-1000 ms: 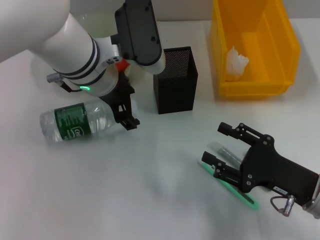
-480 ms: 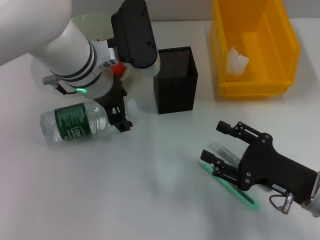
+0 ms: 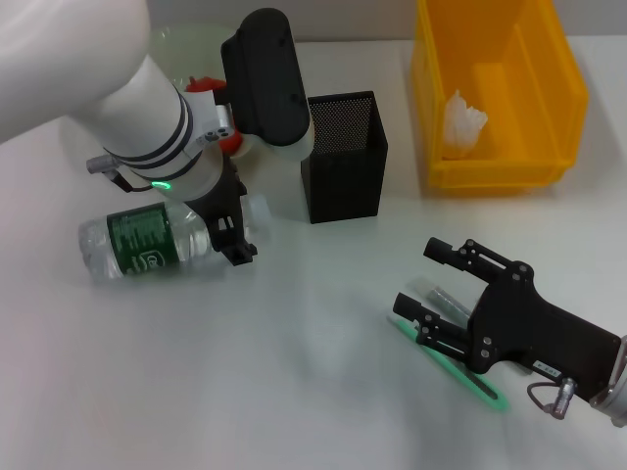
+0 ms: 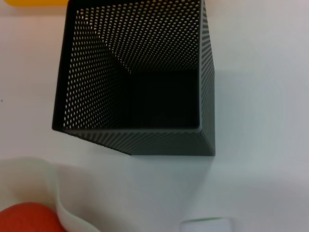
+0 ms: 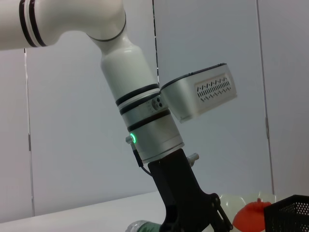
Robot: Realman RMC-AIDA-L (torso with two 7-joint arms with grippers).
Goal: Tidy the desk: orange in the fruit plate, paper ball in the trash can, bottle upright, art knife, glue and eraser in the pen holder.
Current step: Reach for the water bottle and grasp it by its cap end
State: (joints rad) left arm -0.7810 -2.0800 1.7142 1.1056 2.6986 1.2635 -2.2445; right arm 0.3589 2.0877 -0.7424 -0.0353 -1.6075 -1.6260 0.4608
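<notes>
The bottle (image 3: 157,241) is lying on its side on the desk (image 3: 294,392), its long axis running across the head view with the cap (image 3: 257,209) pointing toward the pen holder (image 3: 344,157). The left gripper (image 3: 233,235) is hanging at that neck end, fingers pointing down on either side of the neck and looking widely parted; whether they are already pressing on it I cannot tell. So the left arm is the nearer one, and the lift to upright would turn on gripping near the cap and swinging the body up around it. Against the earlier head frames, this gripper has been sliding along the bottle away from the pen holder, uncovering the cap; the bottle itself has not shifted. The right gripper (image 3: 436,284) is held above the desk, its jaws spread wide, with the glue (image 3: 436,294) between them and the knife (image 3: 460,374) running diagonally under the near finger toward the front edge; it has barely moved. The orange (image 3: 211,93) is sitting in the plate (image 3: 181,44) behind the left arm, and the paper ball (image 3: 462,122) is in the trash can (image 3: 549,98). The pen holder looks empty in the left wrist view. No eraser is showing.
</notes>
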